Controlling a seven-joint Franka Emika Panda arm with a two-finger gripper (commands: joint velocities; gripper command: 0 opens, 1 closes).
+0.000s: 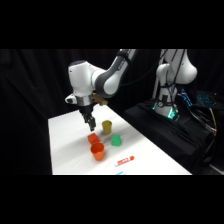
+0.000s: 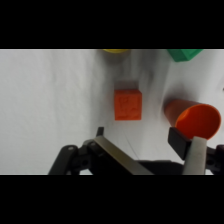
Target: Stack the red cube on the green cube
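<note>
A: Where is the red cube (image 2: pixel 128 105) now?

B: In the wrist view it lies flat on the table (image 2: pixel 50 100), a little right of the middle of the frame. In the side view the red cube (image 1: pixel 93 138) is at the centre, just under the gripper (image 1: pixel 90 125).

A: And the green cube?

B: The green cube (image 2: pixel 184 54) shows only at the upper right edge of the wrist view, cut by the frame. In the side view the green cube (image 1: pixel 116 140) is right of the red one, apart from it.

A: What else stands close?

B: An orange cup (image 2: pixel 196 119) lies right of the red cube in the wrist view, its open mouth toward the camera; in the side view the orange cup (image 1: pixel 97 151) is just below the red cube. A yellow cup (image 1: pixel 106 127) stands above and between the two cubes; the wrist view shows only its rim (image 2: pixel 114 51) at the top edge. A marker (image 1: pixel 124 161) lies lower right, well apart.

A: The surface and the room?

B: The table (image 1: pixel 70 150) is white and plain. Behind it hangs a black curtain (image 1: pixel 30 85). At the right is dark equipment with cables (image 1: pixel 200 107).

A: And the gripper?

B: The gripper (image 2: pixel 147 142) is wide open and empty. Its two fingers rise from the bottom edge, below the red cube, and touch nothing.
</note>
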